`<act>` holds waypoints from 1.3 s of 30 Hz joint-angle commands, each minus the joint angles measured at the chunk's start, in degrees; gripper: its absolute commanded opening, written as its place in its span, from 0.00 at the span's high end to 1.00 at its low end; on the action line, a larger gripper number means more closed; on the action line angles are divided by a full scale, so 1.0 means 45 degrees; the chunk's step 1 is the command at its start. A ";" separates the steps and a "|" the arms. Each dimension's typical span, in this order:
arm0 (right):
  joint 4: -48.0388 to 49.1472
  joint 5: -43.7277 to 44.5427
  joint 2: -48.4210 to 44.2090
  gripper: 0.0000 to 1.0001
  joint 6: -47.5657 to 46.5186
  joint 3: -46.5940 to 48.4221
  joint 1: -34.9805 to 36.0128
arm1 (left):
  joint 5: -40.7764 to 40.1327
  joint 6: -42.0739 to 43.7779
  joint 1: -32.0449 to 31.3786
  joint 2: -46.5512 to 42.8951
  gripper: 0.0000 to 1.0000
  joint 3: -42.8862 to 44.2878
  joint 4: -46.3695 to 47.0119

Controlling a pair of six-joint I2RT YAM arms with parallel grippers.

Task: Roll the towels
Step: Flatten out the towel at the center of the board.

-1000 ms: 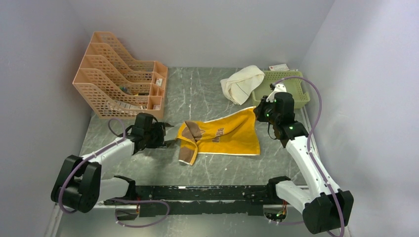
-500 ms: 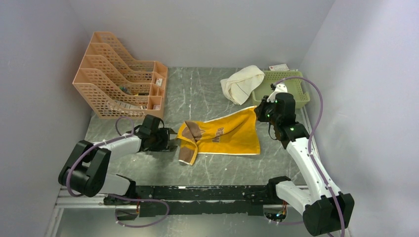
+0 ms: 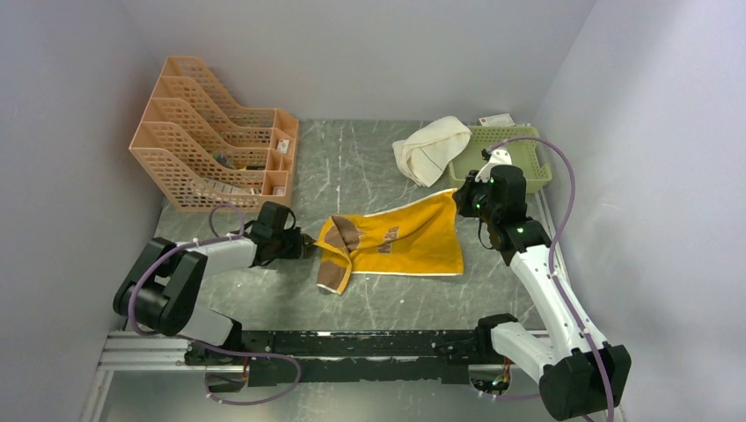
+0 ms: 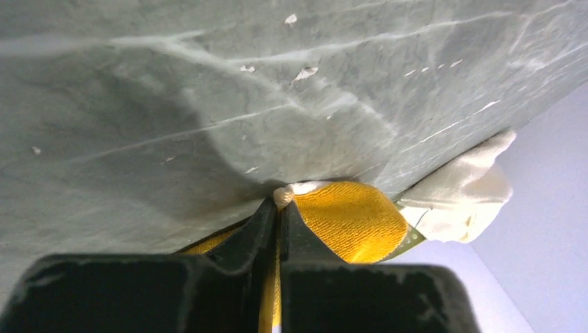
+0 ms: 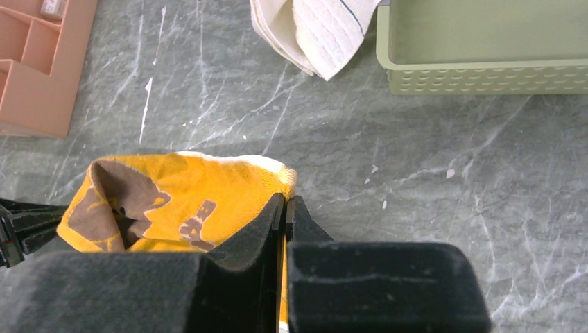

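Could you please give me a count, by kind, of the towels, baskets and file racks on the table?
Towels: 2 (mustard-yellow towel, cream-white towel)
Baskets: 1 (green basket)
File racks: 1 (peach file rack)
Total: 4

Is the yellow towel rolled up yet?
Not yet. The mustard-yellow and brown cloth towel lies mostly spread flat, only its left end folded over.

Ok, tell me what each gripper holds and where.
Both hold the yellow towel: the left gripper pinches its left edge, the right gripper its far right corner.
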 commanded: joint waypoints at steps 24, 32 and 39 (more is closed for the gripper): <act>0.1485 0.0466 -0.1746 1.00 -0.0245 0.3036 -0.0140 | -0.5566 2.1201 -0.0496 -0.6230 0.93 0.7186 -0.0704; -0.1035 0.3162 -0.3608 1.00 0.0337 0.4625 -0.0131 | -0.5241 2.1841 -0.0493 -0.8438 0.93 0.8369 -0.3628; -0.3021 0.1628 -0.4309 1.00 0.1232 0.3891 -0.0133 | -0.4424 2.1052 -0.0484 -0.9804 0.93 0.8343 -0.5866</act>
